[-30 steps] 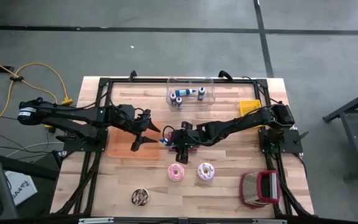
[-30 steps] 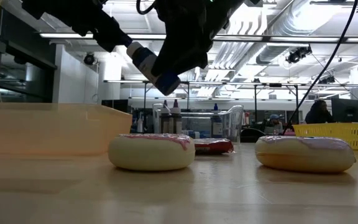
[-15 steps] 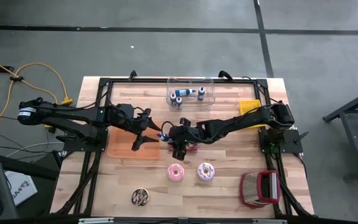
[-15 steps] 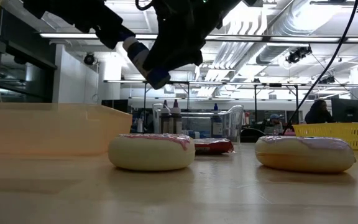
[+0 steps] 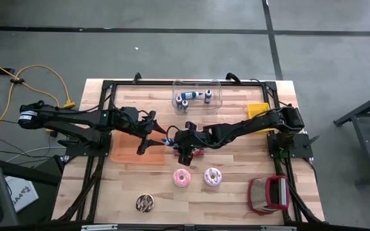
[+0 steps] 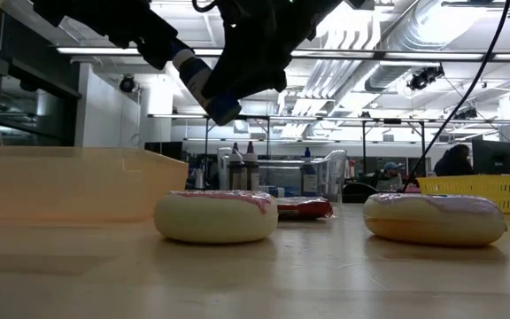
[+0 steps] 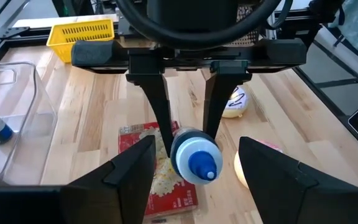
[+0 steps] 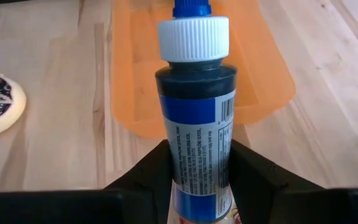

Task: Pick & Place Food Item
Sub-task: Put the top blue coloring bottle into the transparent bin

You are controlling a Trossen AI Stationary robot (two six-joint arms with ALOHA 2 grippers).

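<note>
A small bottle of dark blue liquid (image 8: 194, 112) has a white cap with a blue tip (image 7: 199, 163). It hangs in the air over the table's middle, with my right gripper (image 5: 180, 140) shut on it. Its cap points toward my left gripper (image 5: 150, 141), which stands open just left of it, over the right edge of the orange tray (image 5: 133, 153). In the left wrist view the left fingers (image 7: 129, 177) flank the bottle without touching it. A red packet (image 7: 160, 168) lies flat on the table under the bottle. My right gripper pinches the bottle's body (image 8: 194, 168) between its two fingers (image 7: 160, 118), at the labelled lower half toward the base. The fingers come slanting down from the table's right and lie along the bottle. The bottle is lifted clear, tilted, cap end out beyond the fingertips.
Two pink-iced donuts (image 5: 182, 178) (image 5: 212, 176) and a chocolate one (image 5: 144, 203) lie toward the near edge. A clear bin holding bottles (image 5: 196, 96) stands at the far edge, a yellow basket (image 5: 257, 110) at the far right, a red and white item (image 5: 268, 194) at the near right.
My right gripper has tipped upward a little, carrying the bottle's cap end up and toward my left gripper. The bottle stays in the hold.
</note>
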